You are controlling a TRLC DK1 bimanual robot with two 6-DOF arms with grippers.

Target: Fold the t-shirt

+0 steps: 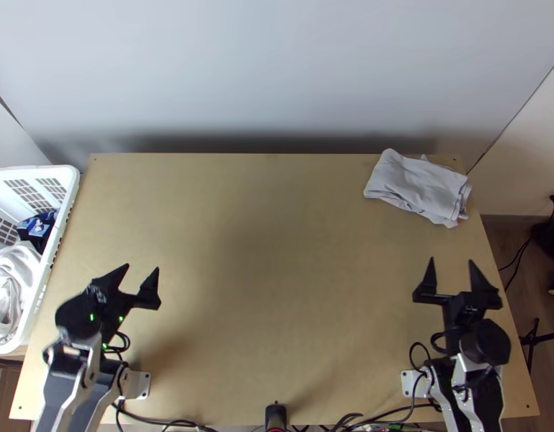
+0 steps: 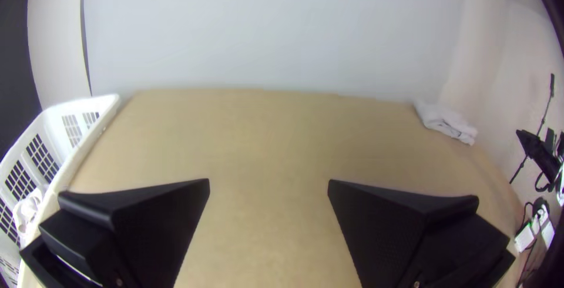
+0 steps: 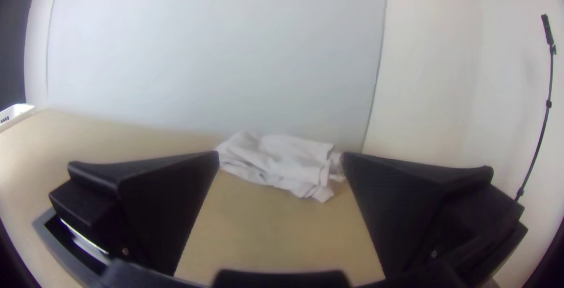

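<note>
Folded white cloth point(image 1: 417, 187), dark cloth point(image 1: 37, 230) in basket point(image 1: 66, 175), top view

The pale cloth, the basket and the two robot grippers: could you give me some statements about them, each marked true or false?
1. The pale cloth lies bundled near the table's far right corner. True.
2. The left gripper is holding the pale cloth. False: its fingers stand open with nothing between them.
3. The right gripper is open. True.
4. The white basket stands by the table's right side. False: it stands by the left side.
5. The basket is empty. False: it holds white fabric and something dark blue.
</note>
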